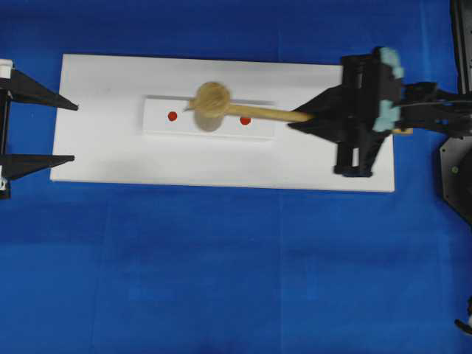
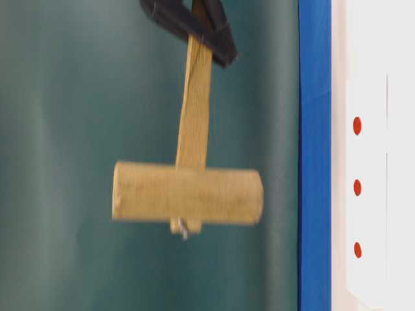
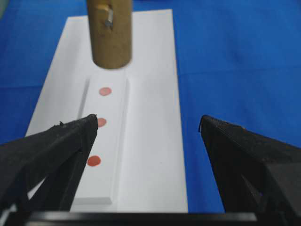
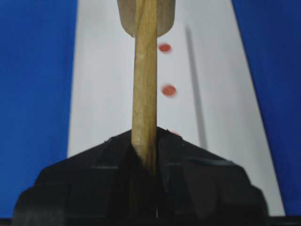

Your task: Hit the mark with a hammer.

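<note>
a blue-covered counter [image 1: 221,280] is seen from overhead, with a white board [image 1: 103,147] laid across it and a smaller raised white strip [image 1: 158,125] set on the board. red marks [image 1: 172,116] are dotted in a row along the strip; three are counted in the left wrist view, while only two show from overhead, the space between them being covered by the hammer head. the hammer [image 1: 214,105], a plain tan wooden mallet, is held in the air above the strip, clear of it in the table-level view, its thick cylindrical head over the middle of the row. its long flat handle is clamped at the far end by the right hand [image 1: 306,119], whose black fingers are pressed together on the wood, as is shown in the right wrist view. the hammer is slightly blurred in the table-level view. the left hand [image 1: 74,133] is kept at the board's left edge, its fingers spread wide apart and nothing between them.
</note>
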